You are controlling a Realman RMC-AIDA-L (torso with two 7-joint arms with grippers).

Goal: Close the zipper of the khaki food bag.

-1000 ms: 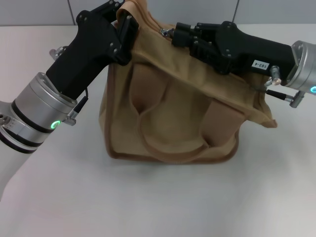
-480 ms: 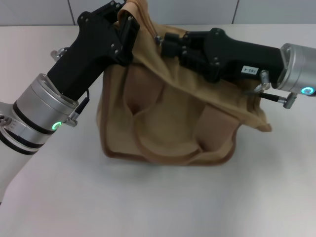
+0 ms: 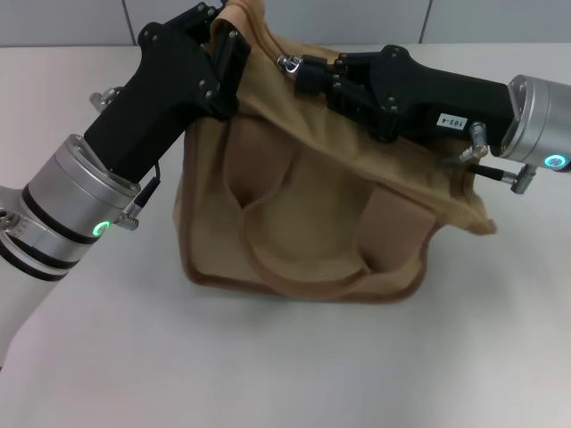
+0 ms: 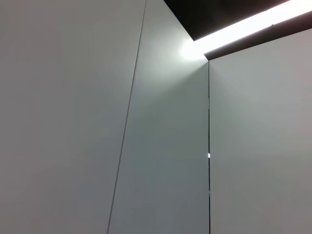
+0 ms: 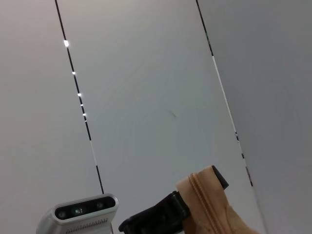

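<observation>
I'm mid-zip, call it only just begun, judging by where the tool sits. The khaki food bag [image 3: 303, 214] stands upright on the white table [image 3: 285, 366], near handle loop drooping down its front panel. Left gripper [image 3: 230, 40] is at the bag's far-left top corner, fingers pinched shut on the fabric tab there and holding that end up as an anchor; the right wrist view shows the same tab with zipper teeth running down it [image 5: 207, 202] and a black finger [image 5: 156, 217] behind it. Right gripper [image 3: 299, 71] lies along the top edge, near the left end, tips around the small silver pull [image 3: 288, 62]; it looks clamped on the pull, but the contact is small in the head view, so I'm not fully sure of the grip. The zipper [image 3: 393, 165] behind the right gripper reads as still open, its two edges apart, though the arm hides part of it. What's left: the long stretch from the pull to the bag's right end. The two grippers are close but not touching, and I'd expect much travel remaining, rightward, away from the left gripper. The bag's right top corner [image 3: 477, 223] sags down and outward, so tension on that side is slack. Left wrist view shows only wall panels and a ceiling light, no use here.
</observation>
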